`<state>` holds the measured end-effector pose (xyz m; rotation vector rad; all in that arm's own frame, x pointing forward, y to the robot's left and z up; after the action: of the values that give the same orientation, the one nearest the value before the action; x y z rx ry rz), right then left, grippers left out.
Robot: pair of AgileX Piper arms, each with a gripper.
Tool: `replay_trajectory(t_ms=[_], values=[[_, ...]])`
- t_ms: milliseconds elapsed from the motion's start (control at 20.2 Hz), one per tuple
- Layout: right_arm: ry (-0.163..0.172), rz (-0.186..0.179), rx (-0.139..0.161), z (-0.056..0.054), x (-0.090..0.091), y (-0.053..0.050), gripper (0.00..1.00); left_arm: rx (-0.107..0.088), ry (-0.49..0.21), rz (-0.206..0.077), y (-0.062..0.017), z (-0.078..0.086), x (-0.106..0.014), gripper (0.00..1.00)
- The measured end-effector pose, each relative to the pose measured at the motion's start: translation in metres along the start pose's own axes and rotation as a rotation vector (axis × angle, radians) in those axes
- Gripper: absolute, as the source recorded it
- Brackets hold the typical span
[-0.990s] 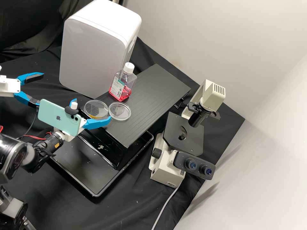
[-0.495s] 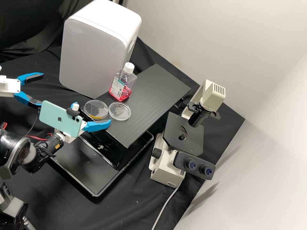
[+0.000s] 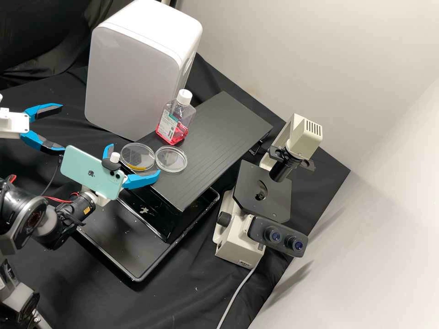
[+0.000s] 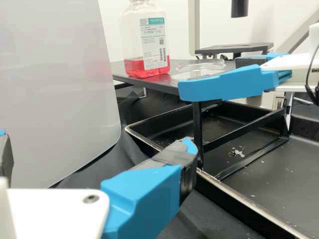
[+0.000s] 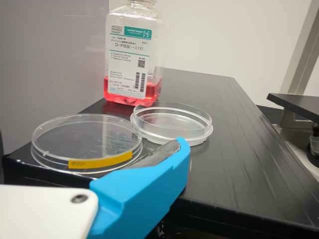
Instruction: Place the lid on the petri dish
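Two clear round pieces lie side by side at the near-left corner of a raised black platform [image 3: 215,137]. One petri dish piece [image 3: 137,155] [image 5: 87,142] carries a yellow strip. The plain piece [image 3: 171,159] [image 5: 172,122] sits just right of it; I cannot tell which is the lid. My right gripper [image 3: 132,161], with a teal phone on it, stands open at the platform's corner, its fingers [image 5: 149,184] either side of the yellow-strip piece without touching it. My left gripper [image 3: 61,127] is open and empty at the far left, its finger [image 4: 154,189] low over the black cloth.
A flask of red liquid [image 3: 176,119] [image 5: 130,55] stands behind the dishes, and a white box appliance [image 3: 141,68] behind that. Under the platform lies a black tray [image 3: 137,256] [image 4: 249,164]. A microscope [image 3: 270,205] stands to the right.
My right gripper has shifted slightly right and down and turned a little, so its far finger now shows beside the yellow-strip piece. Both dish pieces and the left gripper have stayed put.
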<state>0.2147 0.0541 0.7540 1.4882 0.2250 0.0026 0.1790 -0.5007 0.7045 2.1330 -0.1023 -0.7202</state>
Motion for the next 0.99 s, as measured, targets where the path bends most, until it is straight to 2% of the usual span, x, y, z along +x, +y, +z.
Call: replay_trajectory(t_ms=[643, 792, 990], values=[[0.038, -0.024, -0.002, -0.001, 0.0007, -0.0014, 0.0, 0.002, 0.0, 0.0, 0.0, 0.0, 0.0, 1.0], [0.046, -0.03, -0.006, -0.001, 0.0008, -0.0014, 0.0, 0.019, 0.0, 0.0, 0.0, 0.0, 0.0, 1.0], [0.049, -0.032, -0.008, -0.0013, 0.0008, -0.0017, 0.0, 0.02, 0.0, 0.0, 0.0, 0.0, 0.0, 1.0]])
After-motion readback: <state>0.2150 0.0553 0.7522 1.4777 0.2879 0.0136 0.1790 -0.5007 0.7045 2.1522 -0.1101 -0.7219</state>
